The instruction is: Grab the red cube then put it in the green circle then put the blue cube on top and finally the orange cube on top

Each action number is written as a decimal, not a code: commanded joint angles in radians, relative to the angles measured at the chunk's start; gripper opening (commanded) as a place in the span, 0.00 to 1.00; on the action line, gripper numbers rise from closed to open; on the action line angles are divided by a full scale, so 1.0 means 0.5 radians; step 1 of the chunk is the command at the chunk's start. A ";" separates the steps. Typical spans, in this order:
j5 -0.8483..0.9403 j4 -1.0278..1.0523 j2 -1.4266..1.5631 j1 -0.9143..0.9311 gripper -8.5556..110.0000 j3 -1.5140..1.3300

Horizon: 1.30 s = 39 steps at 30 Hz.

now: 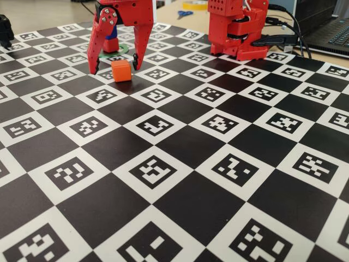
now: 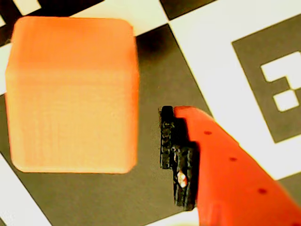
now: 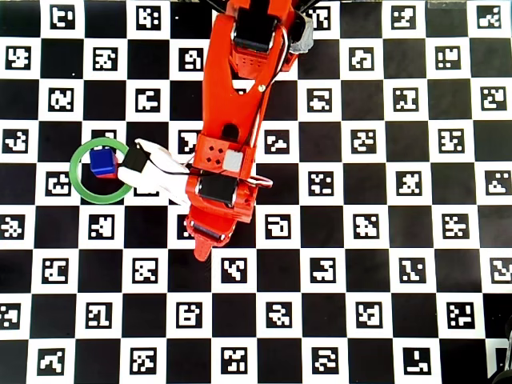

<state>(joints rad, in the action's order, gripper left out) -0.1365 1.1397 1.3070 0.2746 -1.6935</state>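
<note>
Orange cube [image 1: 121, 70], matte with rounded edges, sits on the checkered tabletop [image 1: 180, 164] between the wide-spread fingers [image 1: 101, 43] in the fixed view; in the wrist view it lies left of one black-padded fingertip, not yet touched. Farther off, the blue cube [image 3: 102, 160] rests on the red cube [image 3: 106, 172] inside the green circle [image 3: 78, 180].
</note>
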 commanded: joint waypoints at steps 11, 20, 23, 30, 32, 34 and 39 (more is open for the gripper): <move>0.037 -0.034 0.015 0.055 0.41 0.009; 0.049 -0.064 0.015 0.049 0.33 -0.006; 0.058 -0.077 0.015 0.049 0.27 -0.009; 0.064 -0.077 0.018 0.049 0.19 -0.015; 0.058 -0.092 0.028 0.055 0.16 -0.031; 0.071 -0.104 0.043 0.052 0.16 -0.046; 0.071 -0.067 0.101 0.037 0.16 -0.049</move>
<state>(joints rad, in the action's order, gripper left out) -0.1043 1.0968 1.2962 0.2961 -1.7211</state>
